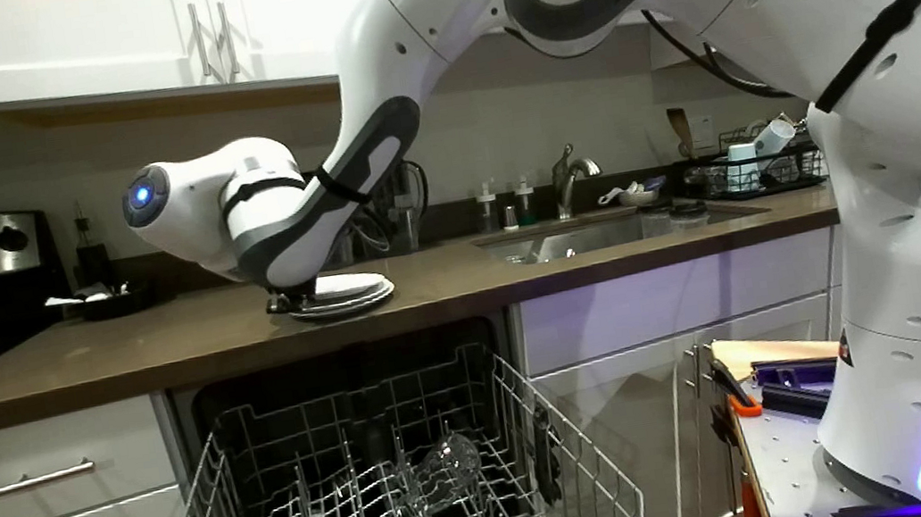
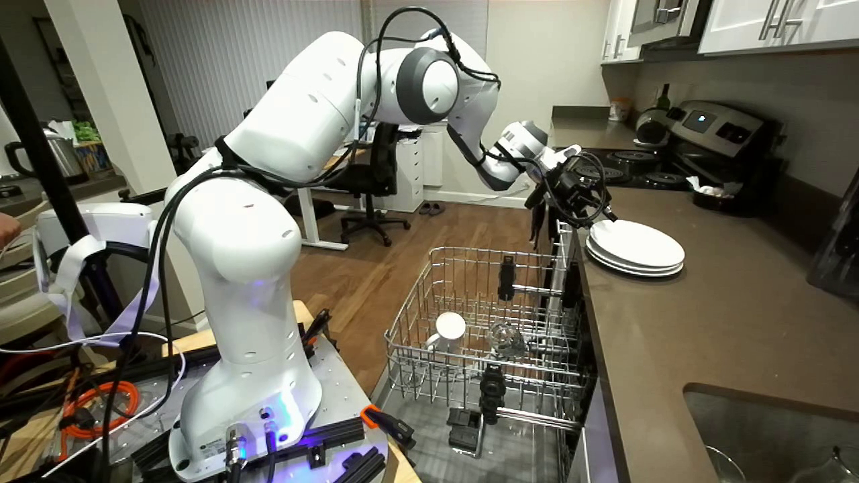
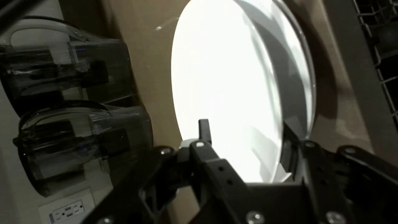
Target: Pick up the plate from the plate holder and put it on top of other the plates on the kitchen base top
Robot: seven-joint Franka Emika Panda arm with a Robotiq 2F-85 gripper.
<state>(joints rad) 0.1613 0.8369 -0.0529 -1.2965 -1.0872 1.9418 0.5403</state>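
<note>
One white plate [image 3: 217,68] tops the lower plates [image 2: 634,270] on the worktop [image 2: 731,315]. It looks set slightly toward the wall [image 1: 497,136]; a crescent of the plate beneath shows on the side nearer the dishwasher rack [image 1: 547,458]. Placement is, in my judgement, nearly complete, withdrawal alone outstanding.

Recommended: confirm that the plate lies flat (from where I stand, I cannot swear that it does all round), then back the gripper [image 3: 245,129] straight out from the rim, level and slow. Lift only once both fingers [image 3: 204,133] are past the edge; lifting sooner would likely let the lower one hook the rim and drag or tip the plate. A gentle push toward the middle of the pile would improve the stacking.

Gripper findings: jaws spread well apart, much wider than a rim requires, so nothing appears clamped. One finger stands over the plate's white face; its partner lies at the rim's underside, next to the lower plates. Contact there cannot be confirmed.
</note>
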